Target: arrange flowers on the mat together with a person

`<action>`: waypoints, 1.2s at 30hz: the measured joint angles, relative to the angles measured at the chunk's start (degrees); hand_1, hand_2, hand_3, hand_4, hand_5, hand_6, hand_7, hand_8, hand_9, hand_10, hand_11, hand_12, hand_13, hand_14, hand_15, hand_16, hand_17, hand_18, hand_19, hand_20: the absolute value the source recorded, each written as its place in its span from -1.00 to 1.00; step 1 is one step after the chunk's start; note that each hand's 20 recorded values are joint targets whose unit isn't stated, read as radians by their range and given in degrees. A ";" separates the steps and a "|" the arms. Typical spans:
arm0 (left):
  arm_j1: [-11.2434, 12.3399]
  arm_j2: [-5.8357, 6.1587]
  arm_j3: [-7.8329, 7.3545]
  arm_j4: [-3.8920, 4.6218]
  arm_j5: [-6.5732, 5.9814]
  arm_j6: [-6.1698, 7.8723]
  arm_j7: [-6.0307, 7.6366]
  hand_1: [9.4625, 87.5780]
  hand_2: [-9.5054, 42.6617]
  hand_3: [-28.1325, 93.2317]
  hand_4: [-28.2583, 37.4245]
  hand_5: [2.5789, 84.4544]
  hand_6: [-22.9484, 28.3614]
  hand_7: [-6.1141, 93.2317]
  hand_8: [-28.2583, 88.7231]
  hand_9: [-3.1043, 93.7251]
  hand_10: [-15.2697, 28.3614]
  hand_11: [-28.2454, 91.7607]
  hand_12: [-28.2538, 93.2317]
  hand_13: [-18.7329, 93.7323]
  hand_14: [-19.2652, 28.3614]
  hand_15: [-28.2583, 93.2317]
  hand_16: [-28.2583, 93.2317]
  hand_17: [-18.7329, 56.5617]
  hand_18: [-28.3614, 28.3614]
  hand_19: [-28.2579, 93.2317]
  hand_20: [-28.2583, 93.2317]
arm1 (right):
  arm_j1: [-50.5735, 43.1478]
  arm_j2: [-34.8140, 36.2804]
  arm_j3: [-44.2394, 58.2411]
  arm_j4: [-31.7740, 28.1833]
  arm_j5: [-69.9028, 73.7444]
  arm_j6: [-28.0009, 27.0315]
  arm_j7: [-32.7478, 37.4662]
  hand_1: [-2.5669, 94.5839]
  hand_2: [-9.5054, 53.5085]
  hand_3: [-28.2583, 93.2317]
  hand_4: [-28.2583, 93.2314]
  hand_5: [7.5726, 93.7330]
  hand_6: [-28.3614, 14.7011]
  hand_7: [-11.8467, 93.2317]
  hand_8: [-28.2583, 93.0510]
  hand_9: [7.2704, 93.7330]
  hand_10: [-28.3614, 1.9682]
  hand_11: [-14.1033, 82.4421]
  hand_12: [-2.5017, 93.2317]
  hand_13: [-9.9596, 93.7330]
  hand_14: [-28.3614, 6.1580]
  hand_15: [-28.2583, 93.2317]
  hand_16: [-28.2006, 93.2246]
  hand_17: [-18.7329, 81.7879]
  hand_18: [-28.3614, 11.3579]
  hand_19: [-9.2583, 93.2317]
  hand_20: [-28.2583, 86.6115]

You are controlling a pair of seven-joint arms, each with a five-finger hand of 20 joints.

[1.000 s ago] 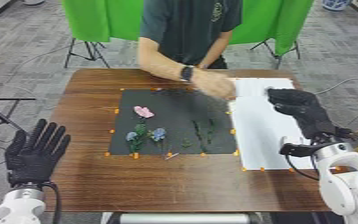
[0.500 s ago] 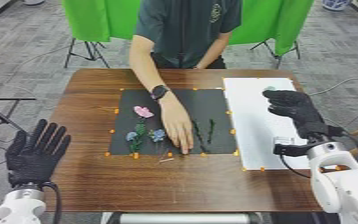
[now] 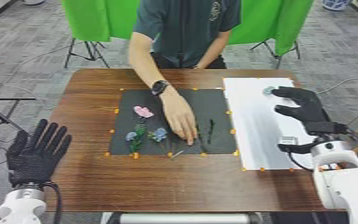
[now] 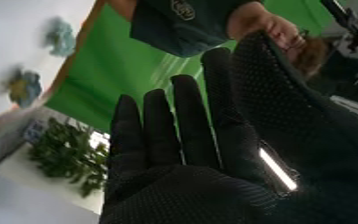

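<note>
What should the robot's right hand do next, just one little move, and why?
I'd ease the right hand slightly toward the pale bluish flower, then pinch it. The flower seems to lie on the white sheet just by the fingertips, and the fingers and thumb are apart. The person's hand is over the dark mat, probably out of its way.

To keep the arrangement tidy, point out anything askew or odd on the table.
A thin pale strip lies slantwise across the near edge of the black mat, out of line with the green stems; what it is, I cannot tell. Nothing looks spilled.
</note>
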 measured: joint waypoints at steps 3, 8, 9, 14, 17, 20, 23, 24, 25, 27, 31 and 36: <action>-0.16 0.10 0.01 0.05 0.00 0.00 -0.04 -0.51 -0.17 0.67 -1.00 0.01 0.16 -0.72 -0.67 -0.09 0.27 -0.30 -0.44 -0.14 0.42 -0.08 -0.65 -0.61 0.43 -0.03 -0.40 | 0.69 0.39 -0.04 0.77 -1.24 0.18 0.57 0.02 -1.00 0.81 -1.00 0.05 0.33 -0.33 -0.82 -0.20 0.24 -0.59 -0.77 -0.27 0.25 -0.36 -0.53 -0.27 0.14 -0.61 -0.32; -0.16 0.21 -0.05 0.05 0.00 0.00 -0.05 -0.51 -0.17 0.66 -1.00 0.01 0.16 -0.73 -0.68 -0.09 0.26 -0.30 -0.44 -0.14 0.41 -0.09 -0.65 -0.61 0.43 -0.03 -0.40 | 0.81 0.68 0.66 0.95 -0.18 0.22 0.57 0.01 -1.00 0.81 -1.00 0.04 0.32 -0.33 -0.82 -0.20 0.25 -0.60 -0.77 -0.27 0.24 -0.36 -0.53 -0.27 0.11 -0.60 -0.32; -0.14 0.21 -0.09 0.05 0.00 0.00 -0.05 -0.52 -0.17 0.67 -1.00 -0.01 0.15 -0.73 -0.68 -0.10 0.26 -0.30 -0.44 -0.14 0.41 -0.09 -0.65 -0.61 0.43 -0.03 -0.40 | 0.77 0.69 0.88 0.92 0.67 0.22 0.43 0.00 -1.00 0.80 -1.00 0.04 0.32 -0.33 -0.82 -0.20 0.25 -0.60 -0.77 -0.27 0.23 -0.36 -0.53 -0.27 0.09 -0.59 -0.32; -0.08 0.20 -0.19 0.04 -0.02 0.00 0.19 -0.53 -0.18 0.67 -1.00 -0.08 0.10 -0.73 -0.68 -0.11 0.26 -0.31 -0.45 -0.13 0.37 -0.12 -0.66 -0.61 0.43 -0.02 -0.40 | 0.85 0.98 0.93 0.86 3.78 0.37 -0.32 -0.14 -1.00 0.77 -1.00 0.00 0.26 -0.36 -0.82 -0.21 0.20 -0.60 -0.77 -0.27 0.18 -0.36 -0.53 -0.28 0.06 -0.58 -0.33; -0.04 0.21 -0.28 0.03 -0.03 -0.17 0.37 -0.53 -0.17 0.66 -1.00 -0.05 0.12 -0.73 -0.68 -0.11 0.27 -0.31 -0.45 -0.13 0.37 -0.12 -0.66 -0.61 0.43 -0.02 -0.40 | 1.33 1.22 0.31 0.97 6.04 0.65 -1.49 -0.15 -1.00 0.76 -0.98 0.00 0.25 -0.39 -0.80 -0.21 0.19 -0.61 -0.77 -0.28 0.18 -0.37 -0.52 -0.28 0.06 -0.59 -0.33; 0.05 0.21 -0.34 0.02 -0.02 -0.49 0.44 -0.53 -0.17 0.66 -1.00 -0.04 0.13 -0.73 -0.68 -0.11 0.27 -0.31 -0.45 -0.13 0.36 -0.12 -0.66 -0.61 0.43 -0.02 -0.40 | 1.68 1.26 0.05 1.00 10.25 1.07 -2.36 -0.16 -0.98 0.76 -0.98 -0.01 0.25 -0.39 -0.79 -0.22 0.19 -0.61 -0.77 -0.29 0.18 -0.37 -0.52 -0.29 0.05 -0.59 -0.32; 0.09 0.21 -0.34 0.02 -0.02 -0.72 0.49 -0.54 -0.17 0.66 -1.00 -0.04 0.13 -0.73 -0.68 -0.11 0.27 -0.31 -0.45 -0.13 0.36 -0.12 -0.66 -0.61 0.43 -0.02 -0.40 | 2.51 1.63 -1.07 1.48 9.96 2.45 -1.98 -0.18 -0.93 0.75 -0.98 -0.05 0.22 -0.41 -0.79 -0.24 0.17 -0.61 -0.77 -0.31 0.11 -0.37 -0.52 -0.31 -0.06 -0.56 -0.31; 0.09 0.21 -0.34 0.02 -0.02 -0.77 0.49 -0.54 -0.17 0.66 -1.00 -0.04 0.14 -0.73 -0.68 -0.10 0.27 -0.31 -0.45 -0.13 0.36 -0.13 -0.66 -0.61 0.43 -0.02 -0.40 | 2.95 1.90 -1.75 1.73 9.44 3.19 -1.61 -0.19 -0.93 0.75 -0.97 -0.08 0.21 -0.42 -0.78 -0.26 0.16 -0.61 -0.77 -0.32 0.09 -0.38 -0.51 -0.32 -0.08 -0.55 -0.32; 0.10 0.21 -0.34 0.02 -0.02 -0.81 0.51 -0.54 -0.17 0.66 -1.00 -0.03 0.14 -0.73 -0.68 -0.10 0.27 -0.31 -0.45 -0.13 0.36 -0.13 -0.65 -0.61 0.43 -0.03 -0.40 | 3.47 2.18 -2.46 2.00 9.15 3.80 -1.16 -0.19 -0.93 0.75 -0.97 -0.09 0.20 -0.43 -0.78 -0.29 0.16 -0.61 -0.77 -0.34 0.07 -0.39 -0.51 -0.33 -0.09 -0.55 -0.32; 0.12 0.21 -0.34 0.02 -0.02 -0.83 0.57 -0.54 -0.17 0.66 -1.00 -0.03 0.14 -0.73 -0.68 -0.10 0.27 -0.31 -0.45 -0.13 0.36 -0.13 -0.65 -0.60 0.43 -0.03 -0.40 | 4.77 2.61 -3.67 2.69 8.85 4.10 0.32 -0.21 -0.94 0.76 -0.96 -0.15 0.20 -0.43 -0.77 -0.35 0.15 -0.62 -0.77 -0.37 0.03 -0.40 -0.49 -0.35 -0.10 -0.52 -0.32; 0.15 0.40 -0.20 0.03 -0.02 -0.90 0.63 -0.54 -0.17 0.66 -1.00 -0.03 0.14 -0.74 -0.68 -0.11 0.27 -0.31 -0.45 -0.14 0.35 -0.14 -0.66 -0.59 0.40 -0.05 -0.41 | 8.03 2.87 -5.01 4.83 4.54 2.62 6.12 -0.24 -0.95 0.75 -0.95 -0.29 0.15 -0.46 -0.75 -0.53 0.13 -0.66 -0.76 -0.47 -0.14 -0.47 -0.44 -0.40 -0.17 -0.41 -0.30; -0.40 0.56 0.38 0.39 0.11 -1.26 0.35 -0.54 -0.17 0.66 -1.00 -0.04 0.14 -0.74 -0.68 -0.11 0.26 -0.32 -0.45 -0.14 0.34 -0.15 -0.66 -0.59 0.40 -0.06 -0.41 | 9.73 2.61 -2.47 6.08 -4.09 -2.58 10.91 -0.24 -0.96 0.75 -0.95 -0.32 0.16 -0.46 -0.75 -0.57 0.13 -0.67 -0.76 -0.49 -0.11 -0.55 -0.33 -0.44 -0.16 -0.38 -0.36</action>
